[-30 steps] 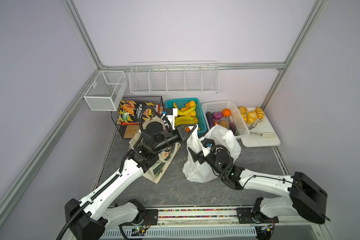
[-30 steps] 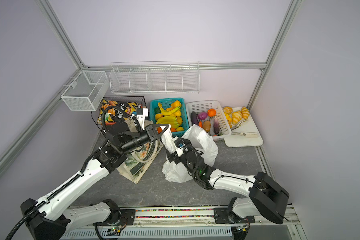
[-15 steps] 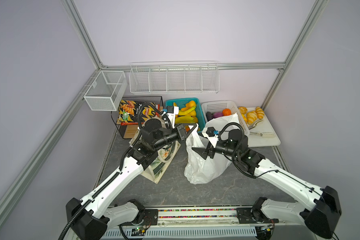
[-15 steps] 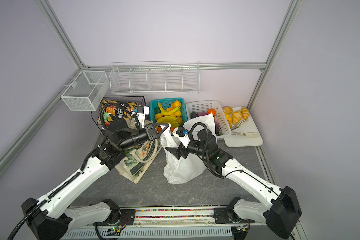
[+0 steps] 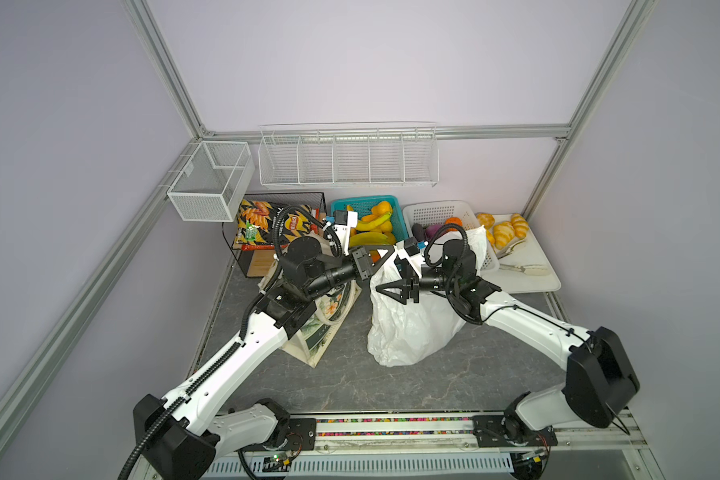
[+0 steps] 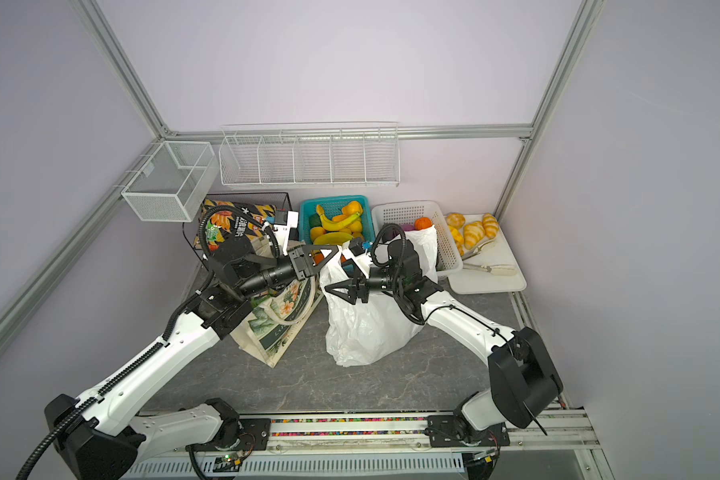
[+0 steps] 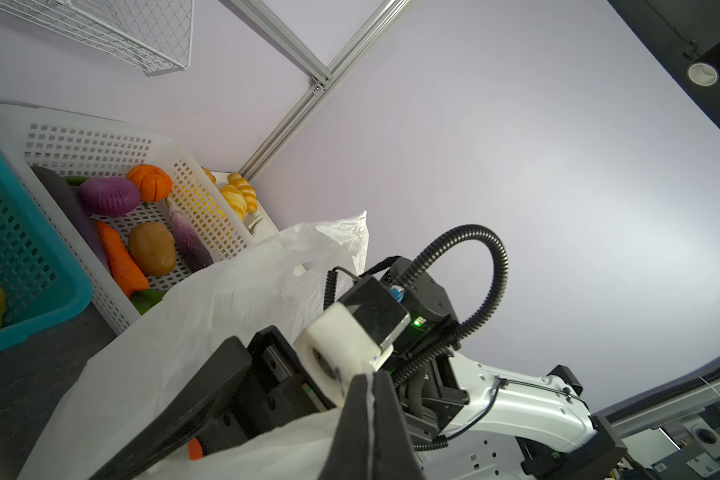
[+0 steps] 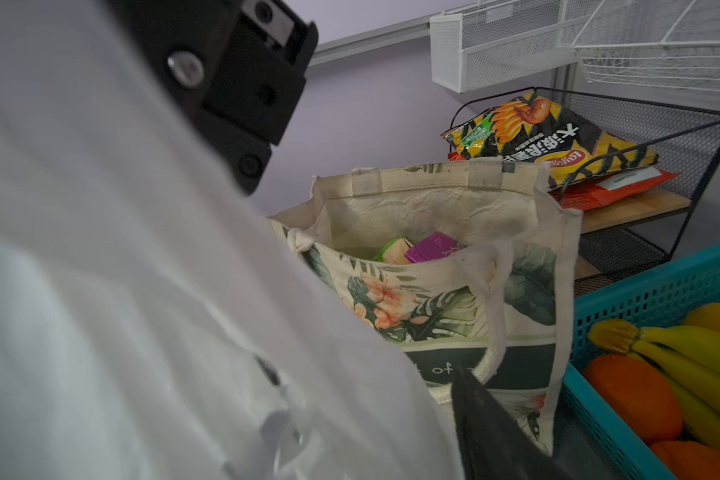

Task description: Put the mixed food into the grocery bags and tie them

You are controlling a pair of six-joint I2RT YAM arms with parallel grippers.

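Centre floor, both top views: thin crinkly white plastic bag (image 5: 408, 332), judged light, limp, slippery; pinched at twelve o'clock by left gripper (image 5: 391, 250); right gripper (image 6: 341, 291) spread at eleven o'clock. Left wrist view: film clamped between pads (image 7: 391, 440). Right wrist view: purple snack packet (image 8: 433, 247) lodged in cream canvas tote (image 8: 454, 307). Hold advised: loop handles.

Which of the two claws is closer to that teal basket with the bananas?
Left. The left gripper, pinching the top of the white plastic bag, sits right at the front edge of the teal basket. The right gripper is farther forward, over the bag.
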